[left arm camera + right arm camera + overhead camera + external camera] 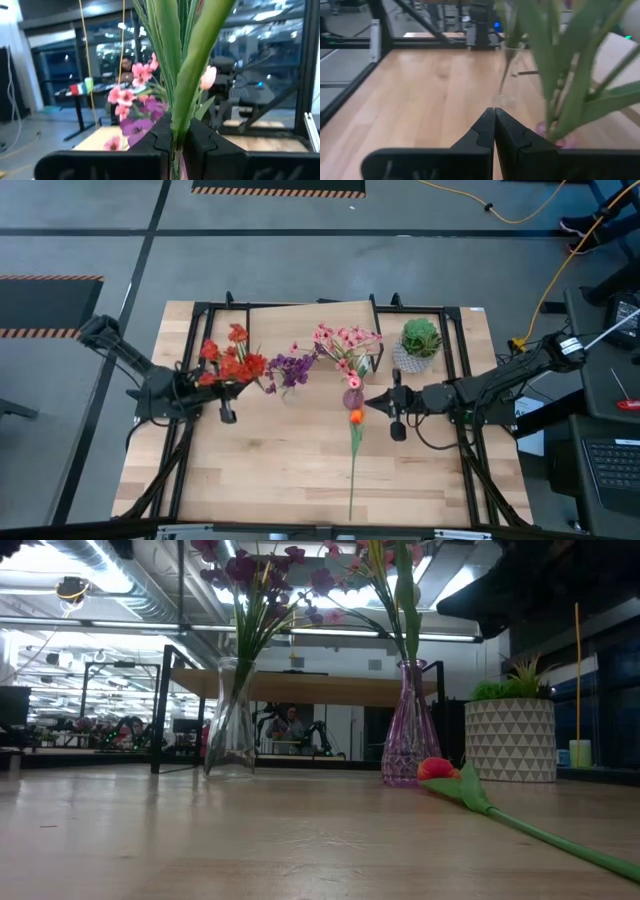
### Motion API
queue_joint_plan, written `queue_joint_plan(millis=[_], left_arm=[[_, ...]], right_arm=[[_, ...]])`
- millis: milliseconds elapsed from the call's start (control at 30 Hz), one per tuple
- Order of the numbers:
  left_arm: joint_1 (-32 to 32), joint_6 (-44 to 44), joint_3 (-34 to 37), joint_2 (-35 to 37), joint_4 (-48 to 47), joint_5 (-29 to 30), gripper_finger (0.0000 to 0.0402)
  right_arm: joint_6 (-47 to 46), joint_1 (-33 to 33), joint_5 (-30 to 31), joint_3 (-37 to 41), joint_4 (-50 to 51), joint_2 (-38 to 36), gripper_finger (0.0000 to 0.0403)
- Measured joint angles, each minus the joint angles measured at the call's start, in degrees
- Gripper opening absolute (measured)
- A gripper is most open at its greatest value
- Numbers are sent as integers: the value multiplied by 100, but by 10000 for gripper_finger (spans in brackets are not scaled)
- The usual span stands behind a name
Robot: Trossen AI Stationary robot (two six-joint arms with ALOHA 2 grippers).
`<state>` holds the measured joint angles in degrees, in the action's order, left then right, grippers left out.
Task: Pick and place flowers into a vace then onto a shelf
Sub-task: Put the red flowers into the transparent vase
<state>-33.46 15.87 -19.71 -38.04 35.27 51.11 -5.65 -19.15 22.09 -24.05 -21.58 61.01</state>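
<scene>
Left claw (222, 412) is hanging over the bench (270, 470) left of centre, pinching the thin green stems of the red flowers (232, 362); the stems are running up between its dark fingers (200, 145). Right claw (375, 404) is pressed together, holding nothing, just beside the purple glass vase (408, 730) of pink flowers (345, 345). Clear glass vase (232, 725) is holding purple flowers (290, 367). An orange flower (356, 417) on a long stem is lying flat on the pale wood planks, near the right claw. Shelf (330, 688) is standing behind the vases. White pot (510, 738) is showing a triangle pattern. No readable writing.
</scene>
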Motion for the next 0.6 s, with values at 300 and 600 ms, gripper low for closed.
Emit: queue_joint_plan(millis=[300, 600], left_arm=[[1094, -136, 257, -154, 639, -1017, 18], [1849, -278, 258, -688, 1129, -2092, 17]], right_arm=[[-6, 137, 79, 0, 0, -2, 13], [-7, 137, 79, 0, 0, -2, 13]])
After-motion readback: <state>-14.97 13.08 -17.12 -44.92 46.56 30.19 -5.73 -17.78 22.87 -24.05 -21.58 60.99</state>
